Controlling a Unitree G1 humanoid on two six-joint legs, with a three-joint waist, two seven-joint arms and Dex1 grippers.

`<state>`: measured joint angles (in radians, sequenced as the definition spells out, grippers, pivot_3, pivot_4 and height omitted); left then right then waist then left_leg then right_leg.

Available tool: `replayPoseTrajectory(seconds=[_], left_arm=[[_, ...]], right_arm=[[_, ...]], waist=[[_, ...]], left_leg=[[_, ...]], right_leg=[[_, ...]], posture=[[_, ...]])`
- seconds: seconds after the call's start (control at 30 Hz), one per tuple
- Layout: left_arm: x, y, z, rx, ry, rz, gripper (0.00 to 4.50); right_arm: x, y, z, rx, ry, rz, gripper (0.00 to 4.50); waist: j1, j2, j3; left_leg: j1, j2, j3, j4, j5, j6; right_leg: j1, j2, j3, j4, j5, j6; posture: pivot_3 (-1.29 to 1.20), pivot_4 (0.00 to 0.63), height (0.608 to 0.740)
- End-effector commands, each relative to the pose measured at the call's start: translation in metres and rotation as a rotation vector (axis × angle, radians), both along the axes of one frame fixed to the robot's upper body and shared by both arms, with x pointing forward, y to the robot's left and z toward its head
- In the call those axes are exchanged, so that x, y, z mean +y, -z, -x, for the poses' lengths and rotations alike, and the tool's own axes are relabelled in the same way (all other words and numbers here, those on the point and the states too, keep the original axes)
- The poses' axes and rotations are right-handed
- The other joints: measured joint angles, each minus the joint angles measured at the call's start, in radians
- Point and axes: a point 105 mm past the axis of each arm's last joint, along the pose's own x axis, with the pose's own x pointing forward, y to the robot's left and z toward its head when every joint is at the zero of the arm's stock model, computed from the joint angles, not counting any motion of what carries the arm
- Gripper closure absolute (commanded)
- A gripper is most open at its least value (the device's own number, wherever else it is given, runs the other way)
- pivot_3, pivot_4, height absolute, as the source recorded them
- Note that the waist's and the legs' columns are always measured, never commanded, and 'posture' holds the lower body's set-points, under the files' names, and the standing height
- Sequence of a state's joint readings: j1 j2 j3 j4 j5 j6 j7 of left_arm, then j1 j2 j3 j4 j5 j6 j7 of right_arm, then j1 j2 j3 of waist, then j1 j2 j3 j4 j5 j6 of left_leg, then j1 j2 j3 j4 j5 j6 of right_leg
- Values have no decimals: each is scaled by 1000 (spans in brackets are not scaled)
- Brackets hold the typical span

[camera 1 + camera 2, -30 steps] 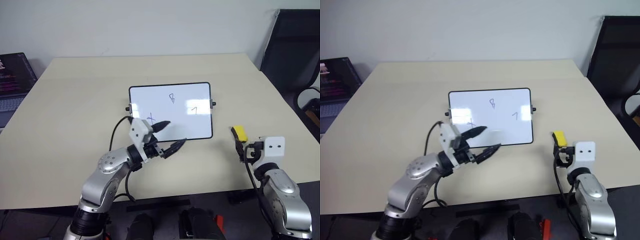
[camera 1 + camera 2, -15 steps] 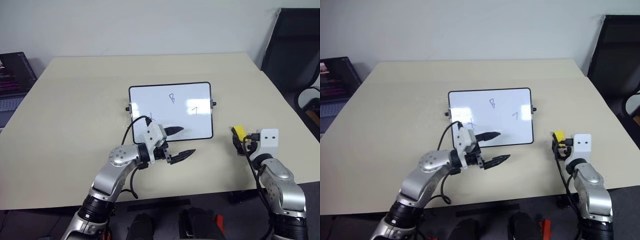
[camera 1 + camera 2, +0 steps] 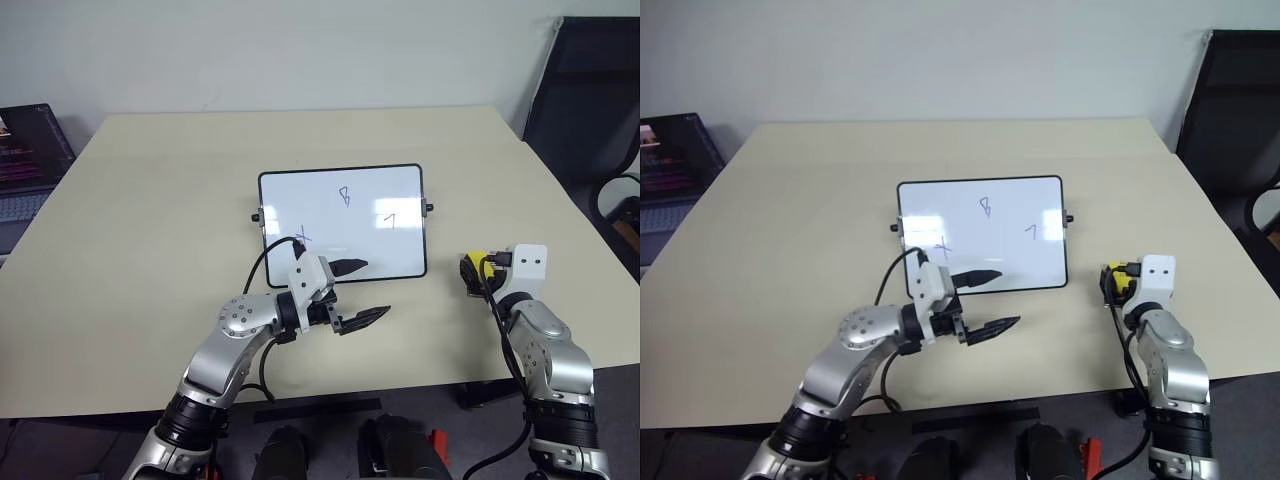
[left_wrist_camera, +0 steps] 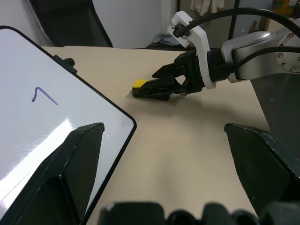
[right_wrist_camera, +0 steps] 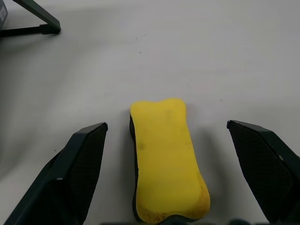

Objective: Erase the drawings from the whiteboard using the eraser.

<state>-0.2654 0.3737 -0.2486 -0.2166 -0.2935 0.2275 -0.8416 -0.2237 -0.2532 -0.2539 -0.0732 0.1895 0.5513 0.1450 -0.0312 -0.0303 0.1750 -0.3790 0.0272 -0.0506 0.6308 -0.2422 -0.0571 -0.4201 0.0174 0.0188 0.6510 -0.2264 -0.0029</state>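
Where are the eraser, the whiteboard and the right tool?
eraser (image 5: 166, 159), right wrist view, yellow top.
whiteboard (image 3: 330, 225), left eye view, bare white face.
right tool (image 4: 157, 82), left wrist view, between its fingertips.

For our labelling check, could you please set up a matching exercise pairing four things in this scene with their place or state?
Things:
1. eraser
2. whiteboard
3. left gripper
4. laptop

Places or states:
A. open, at the whiteboard's near edge
B. lying flat mid-table, three marks on it
C. beyond the table's left edge, screen lit
D. on the table between the open fingers of the right gripper

Pairs: 1-D, 2-B, 3-A, 4-C
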Motion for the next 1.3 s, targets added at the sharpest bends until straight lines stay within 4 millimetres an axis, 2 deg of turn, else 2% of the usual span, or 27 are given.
replayPoseTrajectory(seconds=[0.03, 0.37, 0.47, 0.63, 0.73, 1.03, 1.17, 1.3], left_arm=[[2, -11, 1, -48, -9, 18, 0], [6, -10, -3, -54, -34, 10, 0], [8, -11, -7, -66, -50, 6, 0], [6, -13, -6, -56, -47, 13, 0], [6, -14, -6, -57, -49, 16, 0], [8, -15, -9, -62, -59, 12, 0], [10, -16, -12, -68, -85, 19, 0], [17, -14, -26, -98, -210, -16, 0]], right_arm=[[-5, -13, -3, -52, 24, -6, 21], [4, -13, -7, -54, 10, -29, 21], [6, -13, -8, -55, 7, -28, 638], [5, -12, -8, -53, 11, -22, 2461], [4, -13, -8, -53, 12, -20, 3406], [5, -14, -10, -55, 12, -13, 3488], [6, -23, -9, -93, 9, 17, 3488], [17, -36, -5, -174, -58, 97, 3488]], waist=[[0, 0, 0], [0, 0, 0], [0, 0, 0], [0, 0, 0], [0, 0, 0], [0, 0, 0], [0, 0, 0], [0, 0, 0]], left_leg=[[0, 0, 0, 0, 0, 0], [0, 0, 0, 0, 0, 0], [0, 0, 0, 0, 0, 0], [0, 0, 0, 0, 0, 0], [0, 0, 0, 0, 0, 0], [0, 0, 0, 0, 0, 0], [0, 0, 0, 0, 0, 0], [0, 0, 0, 0, 0, 0]], right_leg=[[0, 0, 0, 0, 0, 0], [0, 0, 0, 0, 0, 0], [0, 0, 0, 0, 0, 0], [0, 0, 0, 0, 0, 0], [0, 0, 0, 0, 0, 0], [0, 0, 0, 0, 0, 0], [0, 0, 0, 0, 0, 0], [0, 0, 0, 0, 0, 0]], posture=[[0, 150, 740], [0, 150, 740], [0, 150, 740], [0, 150, 740], [0, 150, 740], [0, 150, 740], [0, 150, 740], [0, 150, 740]])
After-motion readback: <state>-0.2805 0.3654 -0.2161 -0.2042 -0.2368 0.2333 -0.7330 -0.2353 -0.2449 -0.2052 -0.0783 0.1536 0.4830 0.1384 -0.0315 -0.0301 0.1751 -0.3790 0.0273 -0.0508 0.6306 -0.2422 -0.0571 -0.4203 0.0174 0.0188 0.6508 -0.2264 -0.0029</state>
